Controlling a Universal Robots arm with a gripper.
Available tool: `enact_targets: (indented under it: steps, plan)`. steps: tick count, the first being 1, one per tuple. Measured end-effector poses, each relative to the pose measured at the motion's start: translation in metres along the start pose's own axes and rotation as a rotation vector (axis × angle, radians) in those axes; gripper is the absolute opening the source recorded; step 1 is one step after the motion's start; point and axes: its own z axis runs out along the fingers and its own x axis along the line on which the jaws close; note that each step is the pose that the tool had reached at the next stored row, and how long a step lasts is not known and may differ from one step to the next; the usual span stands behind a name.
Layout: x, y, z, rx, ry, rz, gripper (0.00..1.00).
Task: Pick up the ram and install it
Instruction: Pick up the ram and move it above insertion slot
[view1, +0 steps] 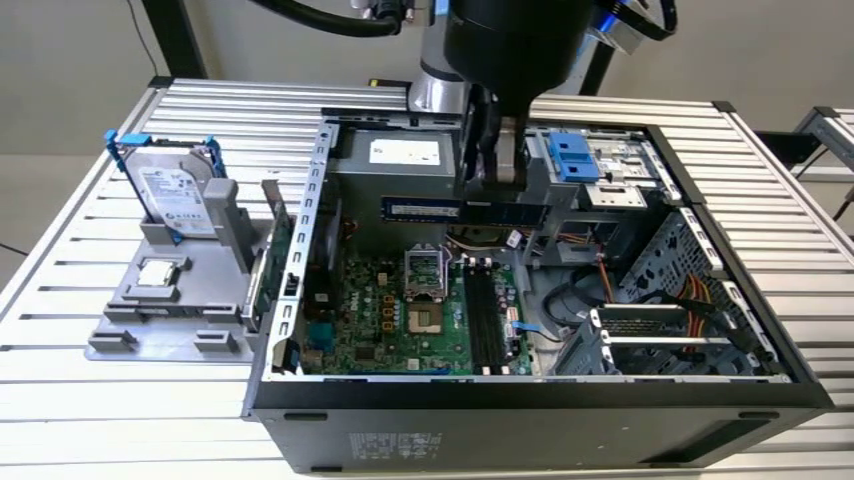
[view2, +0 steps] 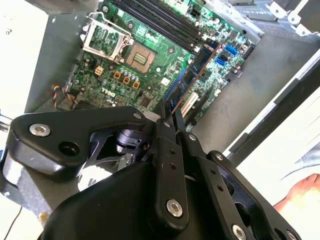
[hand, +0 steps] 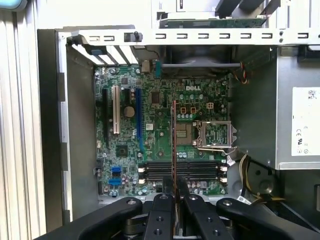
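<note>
Item: ram (view1: 420, 209), held on edge and level over the open computer case (view1: 747, 385). End effector (hand: 174, 186) is clamped on its middle, likely for balance. The stick hangs above the motherboard (hand: 165, 105), crosswise to the empty memory slots (hand: 180, 170), not seated.

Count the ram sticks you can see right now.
1: the ram, gripped in the end effector above the motherboard. Others may be hidden.
</note>
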Motion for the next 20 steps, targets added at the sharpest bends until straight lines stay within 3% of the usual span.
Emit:
enact_targets:
  steps: [20]
  plan:
    - [-0.0015, -0.0377, -0.0004, 0.0, -0.0001, 0.0, 0.0]
